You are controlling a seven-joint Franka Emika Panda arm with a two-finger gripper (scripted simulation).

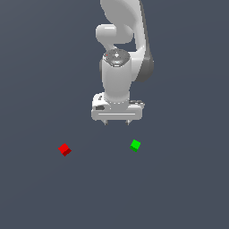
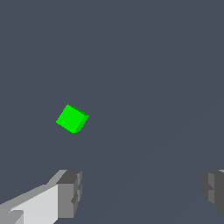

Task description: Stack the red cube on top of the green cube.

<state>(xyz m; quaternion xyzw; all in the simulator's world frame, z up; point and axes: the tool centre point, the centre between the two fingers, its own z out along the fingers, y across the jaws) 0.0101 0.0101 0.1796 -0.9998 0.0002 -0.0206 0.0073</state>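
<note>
The red cube (image 1: 65,149) lies on the grey floor at the exterior view's left. The green cube (image 1: 135,145) lies apart from it at the exterior view's right; it also shows in the wrist view (image 2: 72,118). My gripper (image 1: 116,122) hangs above the floor between the two cubes, nearer the green one, touching neither. Its jaws stand wide apart with nothing between them; both fingertips (image 2: 70,192) show in the wrist view. The red cube is out of the wrist view.
The white arm (image 1: 118,67) comes down from the top of the exterior view. The floor (image 1: 188,188) is plain dark grey with no other objects in view.
</note>
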